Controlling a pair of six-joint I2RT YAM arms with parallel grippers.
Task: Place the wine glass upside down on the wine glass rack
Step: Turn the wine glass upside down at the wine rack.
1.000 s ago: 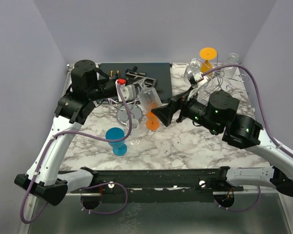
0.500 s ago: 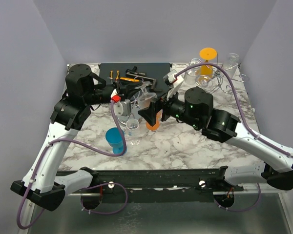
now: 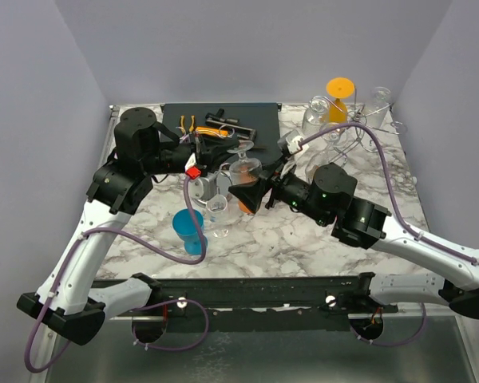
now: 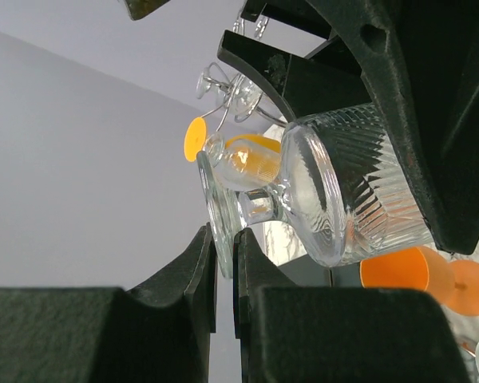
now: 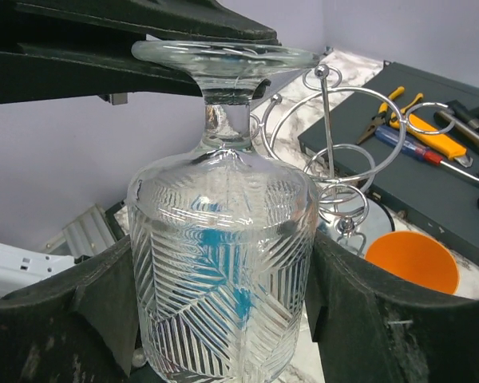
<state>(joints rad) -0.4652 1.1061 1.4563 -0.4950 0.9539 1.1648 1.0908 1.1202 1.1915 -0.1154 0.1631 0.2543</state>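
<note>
The clear ribbed wine glass (image 3: 243, 169) hangs in the air between both arms, foot toward the left arm. My left gripper (image 3: 226, 152) is shut on the rim of its foot (image 4: 222, 215). My right gripper (image 3: 252, 190) is closed on the bowl (image 5: 223, 271), with one finger (image 5: 104, 303) on each side touching it. In the right wrist view the glass stands bowl down, foot up. The chrome wire rack (image 5: 335, 152) with its rings stands just behind the glass. In the top view it is mostly hidden under my left gripper.
A blue glass (image 3: 189, 230) and a small clear glass (image 3: 217, 212) stand in front of the rack, and an orange glass (image 5: 411, 259) stands beside it. A dark tool tray (image 3: 259, 120) lies behind. A second rack with hung glasses (image 3: 339, 112) stands at the back right.
My right arm has moved left and its fingers have closed around the bowl. My left gripper has kept hold of the foot and turned the glass.
</note>
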